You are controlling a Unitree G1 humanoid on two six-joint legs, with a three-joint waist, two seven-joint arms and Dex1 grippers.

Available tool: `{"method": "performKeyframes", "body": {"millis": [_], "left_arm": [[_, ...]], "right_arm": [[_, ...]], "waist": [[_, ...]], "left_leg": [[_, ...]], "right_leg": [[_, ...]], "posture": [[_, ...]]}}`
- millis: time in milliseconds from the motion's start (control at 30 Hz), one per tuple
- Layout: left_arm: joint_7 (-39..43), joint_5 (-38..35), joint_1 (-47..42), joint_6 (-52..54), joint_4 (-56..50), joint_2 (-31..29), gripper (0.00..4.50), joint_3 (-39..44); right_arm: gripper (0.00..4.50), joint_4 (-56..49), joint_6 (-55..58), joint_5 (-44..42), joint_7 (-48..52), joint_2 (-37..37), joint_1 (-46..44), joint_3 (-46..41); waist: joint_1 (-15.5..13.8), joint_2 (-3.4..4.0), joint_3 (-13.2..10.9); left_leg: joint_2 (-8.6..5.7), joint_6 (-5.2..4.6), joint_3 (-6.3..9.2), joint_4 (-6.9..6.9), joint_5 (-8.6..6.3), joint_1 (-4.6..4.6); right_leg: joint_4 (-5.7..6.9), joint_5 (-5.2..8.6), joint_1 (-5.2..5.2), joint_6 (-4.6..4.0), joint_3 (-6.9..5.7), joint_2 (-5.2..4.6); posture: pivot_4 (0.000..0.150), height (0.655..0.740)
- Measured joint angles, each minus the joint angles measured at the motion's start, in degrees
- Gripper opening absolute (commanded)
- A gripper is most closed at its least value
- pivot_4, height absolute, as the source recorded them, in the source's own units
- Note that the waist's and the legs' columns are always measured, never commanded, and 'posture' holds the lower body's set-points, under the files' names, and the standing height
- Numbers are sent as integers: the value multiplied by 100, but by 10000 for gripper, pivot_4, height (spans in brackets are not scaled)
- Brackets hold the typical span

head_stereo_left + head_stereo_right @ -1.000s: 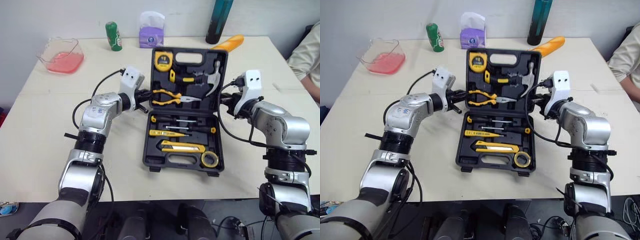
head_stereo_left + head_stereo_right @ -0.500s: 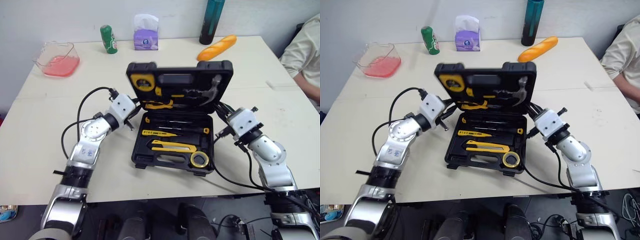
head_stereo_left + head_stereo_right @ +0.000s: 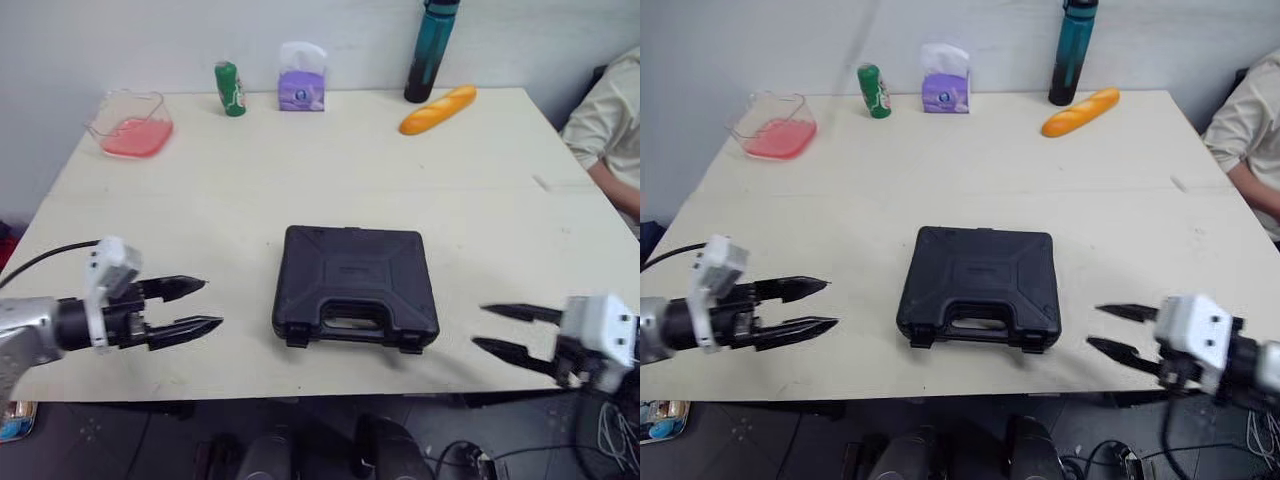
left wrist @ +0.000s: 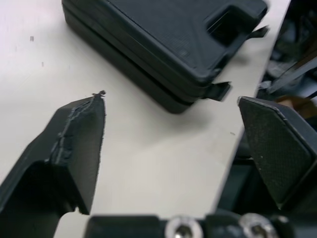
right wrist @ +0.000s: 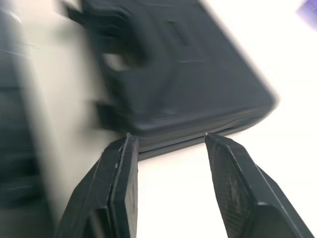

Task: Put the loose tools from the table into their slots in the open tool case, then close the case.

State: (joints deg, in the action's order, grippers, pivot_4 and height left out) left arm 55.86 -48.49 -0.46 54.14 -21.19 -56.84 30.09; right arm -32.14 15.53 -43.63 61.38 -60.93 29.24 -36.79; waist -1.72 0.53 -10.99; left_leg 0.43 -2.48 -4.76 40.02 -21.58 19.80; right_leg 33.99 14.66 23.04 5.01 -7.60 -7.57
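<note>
Tool case (image 3: pixel 355 285) lies shut between left gripper (image 3: pixel 212 303) and right gripper (image 3: pixel 480 326), both apart, empty; task looks done.

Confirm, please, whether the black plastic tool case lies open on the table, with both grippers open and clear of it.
Not open: the left eye view shows the black plastic tool case closed. The left gripper and right gripper are open and clear of it.
</note>
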Motion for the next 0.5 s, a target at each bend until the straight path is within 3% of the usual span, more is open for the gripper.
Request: {"method": "performKeyframes", "body": {"millis": [200,233,300,367,400,500], "left_arm": [[-221,60,-798,-24,527,90,44690,-427],[-277,216,-1026,-185,650,191,42227,-653],[-400,575,-1458,-549,906,443,35761,-1092],[-586,1143,-2041,-977,1462,756,25718,-1719],[-663,1416,-2262,-1183,1732,894,21181,-1987],[-761,2260,-2997,-1809,2794,1334,5839,-2792]], "right_arm": [[22238,-55,835,-213,332,89,207,-294],[19805,-109,820,-63,352,114,221,-184],[13579,-179,793,216,365,144,194,140],[2738,-156,693,621,287,161,18,594],[0,-148,633,797,261,174,-100,810],[0,-88,526,1167,204,233,-464,1429]], "waist": [[-6,-1,1],[-6,1,2],[1,-1,2],[3,-4,3],[4,-8,2],[8,-16,1]], "left_leg": [[-2,23,-29,0,18,43],[-2,24,-37,-1,19,39],[-3,22,-51,0,21,40],[-19,12,-62,1,29,38],[-27,7,-66,2,31,39],[-43,-6,-73,4,38,37]], "right_leg": [[7,-2,49,4,4,-1],[13,-2,47,4,3,4],[18,-6,49,10,4,17],[20,-12,49,22,6,39],[19,-15,52,27,7,35],[7,-22,55,40,8,16]], "posture": [[1500,7327],[1500,7327],[1500,7327],[1500,7327],[1500,7327],[1500,7327]]}}
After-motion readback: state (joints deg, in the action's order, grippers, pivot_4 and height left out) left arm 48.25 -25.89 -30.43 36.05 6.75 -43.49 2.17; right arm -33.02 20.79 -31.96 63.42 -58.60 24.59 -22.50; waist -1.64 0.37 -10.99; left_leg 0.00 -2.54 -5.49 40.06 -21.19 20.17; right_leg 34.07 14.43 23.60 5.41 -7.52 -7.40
